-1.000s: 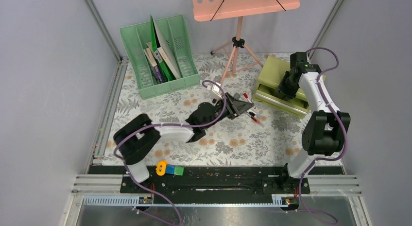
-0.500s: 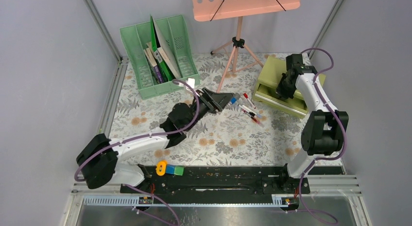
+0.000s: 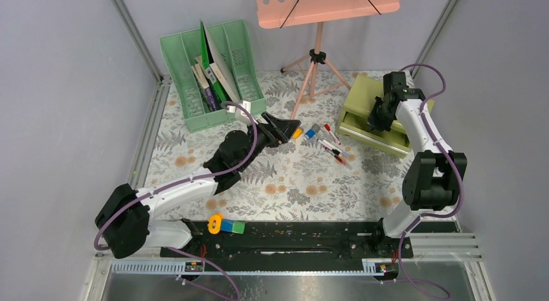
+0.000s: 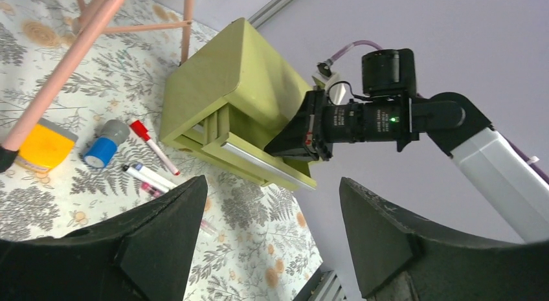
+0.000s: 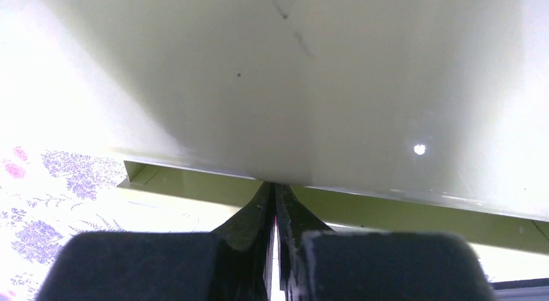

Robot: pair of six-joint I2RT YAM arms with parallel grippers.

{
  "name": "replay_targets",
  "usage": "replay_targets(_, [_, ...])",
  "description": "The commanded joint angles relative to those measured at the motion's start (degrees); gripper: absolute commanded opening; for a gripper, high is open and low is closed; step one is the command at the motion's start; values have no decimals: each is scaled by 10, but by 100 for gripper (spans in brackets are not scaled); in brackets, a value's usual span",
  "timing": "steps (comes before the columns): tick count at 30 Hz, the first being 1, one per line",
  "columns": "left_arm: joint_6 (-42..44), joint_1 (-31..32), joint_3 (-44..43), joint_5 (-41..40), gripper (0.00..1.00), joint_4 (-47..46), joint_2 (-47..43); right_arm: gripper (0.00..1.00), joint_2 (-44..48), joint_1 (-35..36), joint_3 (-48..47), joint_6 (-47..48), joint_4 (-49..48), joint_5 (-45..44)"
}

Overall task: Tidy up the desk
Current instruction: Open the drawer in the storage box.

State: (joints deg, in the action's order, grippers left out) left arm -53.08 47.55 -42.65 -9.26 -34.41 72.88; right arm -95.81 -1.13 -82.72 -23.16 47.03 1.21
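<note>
The desk (image 3: 304, 184) is a fern-and-flower cloth framed by rails. My left gripper (image 3: 289, 129) hovers open over its middle, and the left wrist view shows its jaws (image 4: 272, 182) wide apart with nothing between them. Just right of its tips lie an orange-yellow block (image 3: 297, 133) (image 4: 44, 145), a blue-capped cylinder (image 3: 313, 131) (image 4: 107, 142) and several markers (image 3: 333, 149) (image 4: 150, 175). My right gripper (image 3: 377, 120) (image 5: 274, 186) is shut, with its tips inside the open drawer of the olive drawer box (image 3: 372, 110) (image 4: 233, 100). The drawer stands slightly out.
A green file rack (image 3: 213, 74) with books stands at the back left. A pink stand (image 3: 317, 55) on tripod legs rises at the back centre, one leg close to my left gripper. A yellow ring (image 3: 215, 223) and blue and green blocks (image 3: 233, 227) sit on the near rail.
My left arm drew back to the left and its jaws opened wider; the orange block now shows beside its tips. My right gripper closed inside the drawer box's open drawer.
</note>
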Motion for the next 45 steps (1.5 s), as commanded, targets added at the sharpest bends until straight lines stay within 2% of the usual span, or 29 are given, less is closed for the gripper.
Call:
replay_targets(1, [22,-12,-7,12,77,22,-39,6,24,6,4,11,17,17])
replay_targets(9, [80,-35,-12,-1,80,136,-108,12,51,9,15,10,18,-5])
replay_targets(10, [87,-35,-13,-8,81,147,-116,13,63,27,15,8,19,-9])
replay_targets(13, [105,-36,-20,-41,81,196,-147,22,96,52,11,9,25,-46])
replay_targets(18, [140,-36,-30,-66,82,254,-198,33,153,84,26,-4,29,-52])
replay_targets(23, [152,-35,-31,-104,82,307,-248,54,201,132,62,-20,5,-40])
replay_targets(26, [128,-35,-18,-131,82,332,-280,62,207,165,77,-30,-10,-44])
replay_targets(30, [110,-35,-2,-162,82,362,-317,73,193,204,84,-54,-25,-48])
replay_targets(37, [126,-36,-13,-229,92,441,-331,89,125,247,59,-81,-43,-46])
replay_targets(45, [147,-36,-12,-255,95,456,-326,92,-6,271,-18,-101,-67,-26])
